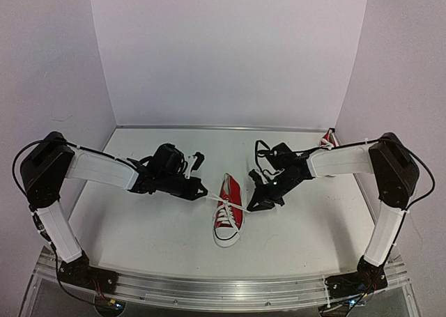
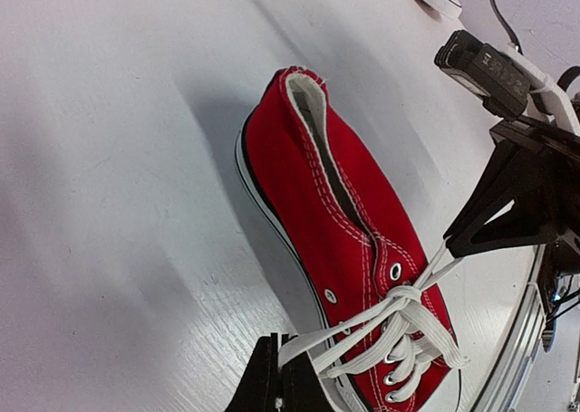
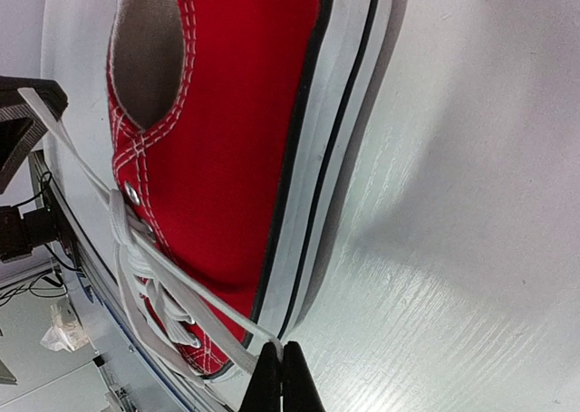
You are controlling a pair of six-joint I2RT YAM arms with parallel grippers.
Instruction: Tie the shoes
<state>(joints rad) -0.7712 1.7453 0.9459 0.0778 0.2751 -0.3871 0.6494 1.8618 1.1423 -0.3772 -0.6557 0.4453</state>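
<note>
One red shoe (image 1: 228,207) with a white sole lies mid-table, toe toward the near edge; it also shows in the left wrist view (image 2: 344,204) and the right wrist view (image 3: 227,113). Its white laces (image 2: 381,330) cross in a knot over the eyelets. My left gripper (image 1: 203,191) sits just left of the shoe, shut on one lace end (image 2: 277,341). On the shoe's right side, my right gripper (image 1: 253,201) is shut on the other lace end (image 3: 282,347). Both ends run taut from the knot. The second shoe (image 1: 327,140) lies at the back right behind the right arm.
White walls close the table (image 1: 153,240) on the left, back and right. A metal rail (image 1: 223,289) runs along the near edge, holding both arm bases. The right arm's cables (image 1: 261,150) loop above its wrist.
</note>
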